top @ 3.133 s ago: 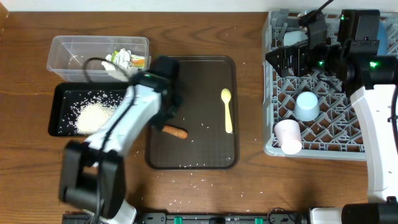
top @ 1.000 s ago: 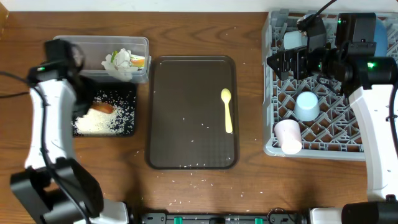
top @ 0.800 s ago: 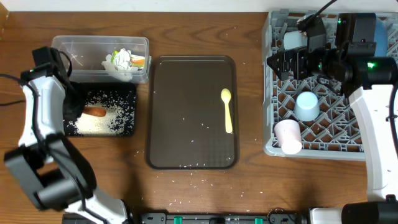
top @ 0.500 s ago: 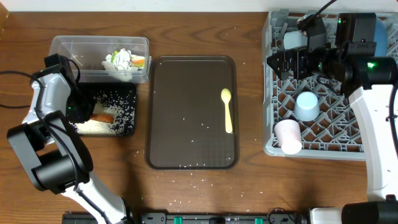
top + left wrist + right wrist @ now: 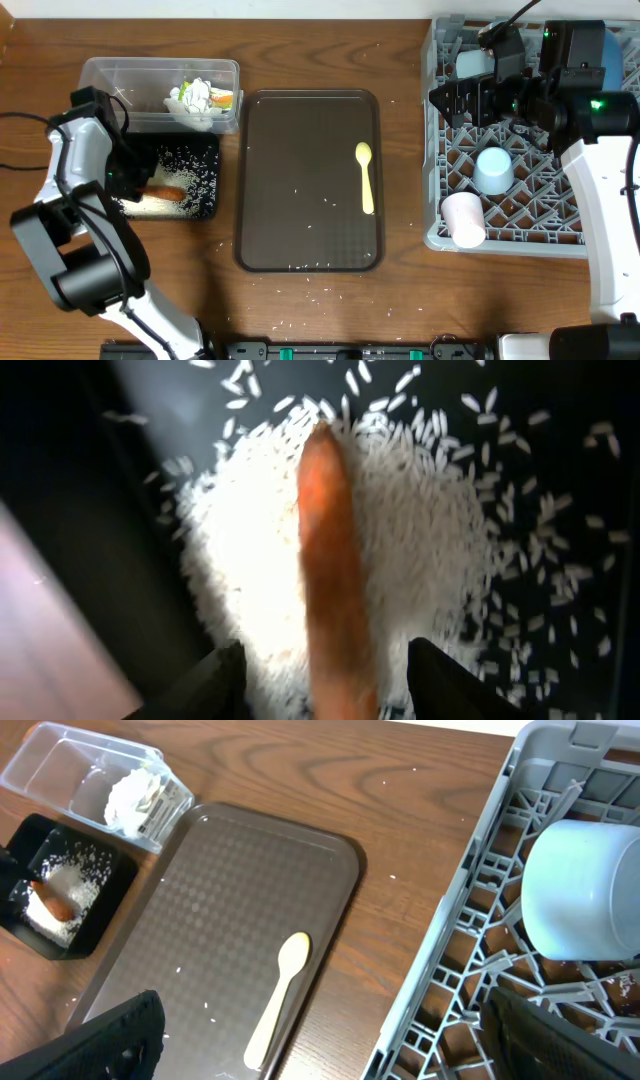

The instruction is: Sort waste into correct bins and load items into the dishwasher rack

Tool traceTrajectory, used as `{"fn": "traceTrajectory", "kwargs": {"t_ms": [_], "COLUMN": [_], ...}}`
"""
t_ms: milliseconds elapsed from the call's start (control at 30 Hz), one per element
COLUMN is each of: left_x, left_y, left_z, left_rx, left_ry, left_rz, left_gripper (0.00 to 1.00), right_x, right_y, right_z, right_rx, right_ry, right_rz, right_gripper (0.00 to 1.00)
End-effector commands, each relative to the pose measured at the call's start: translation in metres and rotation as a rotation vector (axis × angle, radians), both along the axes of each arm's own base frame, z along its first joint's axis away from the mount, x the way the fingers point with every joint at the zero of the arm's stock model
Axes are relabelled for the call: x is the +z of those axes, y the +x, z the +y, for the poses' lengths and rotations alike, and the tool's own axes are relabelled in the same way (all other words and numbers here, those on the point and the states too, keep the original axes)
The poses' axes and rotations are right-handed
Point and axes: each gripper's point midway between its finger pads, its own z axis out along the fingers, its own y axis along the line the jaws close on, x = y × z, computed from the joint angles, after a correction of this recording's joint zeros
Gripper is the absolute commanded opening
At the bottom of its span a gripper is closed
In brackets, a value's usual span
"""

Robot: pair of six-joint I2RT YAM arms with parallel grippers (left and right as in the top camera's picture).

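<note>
The serving tray point(image 5: 300, 230) sits mid-table, and the spoon point(image 5: 365, 180) lies on its right half. Left of the serving tray, level with its back edge, stands the plastic tub point(image 5: 120, 85), with the paper wads point(image 5: 195, 98) in the end nearest the tray. Just in front of the tub is the shallow tray point(image 5: 205, 150), where the carrot point(image 5: 165, 192) lies on the rice heap point(image 5: 150, 203). Right of the serving tray stands the dishwasher rack point(image 5: 540, 215), holding a bowl point(image 5: 470, 62) at the back, a middle cup point(image 5: 493, 170) and a front cup point(image 5: 463, 218).

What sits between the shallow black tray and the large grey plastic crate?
The dark brown rectangular serving tray, with a yellow plastic spoon lying on it, shown in the overhead view.
</note>
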Motion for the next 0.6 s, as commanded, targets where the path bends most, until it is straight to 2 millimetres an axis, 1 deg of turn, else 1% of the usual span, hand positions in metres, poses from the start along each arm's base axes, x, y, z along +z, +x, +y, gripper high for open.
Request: {"fn": "traceTrajectory", "kwargs": {"t_ms": [0,33,100,200,233,300,367,433,567], "left_x": [0.059,0.071,0.094,0.125,0.134,0.148,0.156,0.161,0.162], "left_y": [0.012,0.011,0.005,-0.006,-0.009,-0.015,-0.02,-0.024,-0.033], "left_z": [0.007,0.006,0.003,-0.004,-0.007,-0.012,-0.018,-0.024,-0.035], "left_rx": [-0.056,-0.065,-0.078,-0.081,-0.086,-0.094,-0.104,-0.113,-0.133], "left_ry": [0.067,0.077,0.098,0.123,0.131,0.141,0.145,0.144,0.127], "left_rz": [-0.13,-0.149,-0.19,-0.245,-0.262,-0.289,-0.302,-0.304,-0.277], "left_gripper": [0.54,0.54,0.54,0.55,0.58,0.61,0.65,0.68,0.68], "right_x": [-0.009,-0.011,-0.013,-0.013,-0.012,-0.011,-0.01,-0.009,-0.017], "right_y": [0.003,0.002,0.0,-0.006,-0.008,-0.013,-0.019,-0.024,-0.034], "right_z": [-0.003,-0.002,0.011,0.042,0.054,0.077,0.098,0.114,0.146], "right_rx": [-0.079,-0.098,-0.097,-0.067,-0.065,-0.063,-0.071,-0.088,-0.086], "right_ry": [-0.033,-0.049,-0.066,-0.073,-0.078,-0.087,-0.106,-0.136,-0.184], "right_rz": [0.039,0.047,0.055,0.049,0.045,0.033,0.016,-0.007,-0.037], "right_gripper": [0.99,0.99,0.99,0.99,0.99,0.99,0.99,0.99,0.99]}}
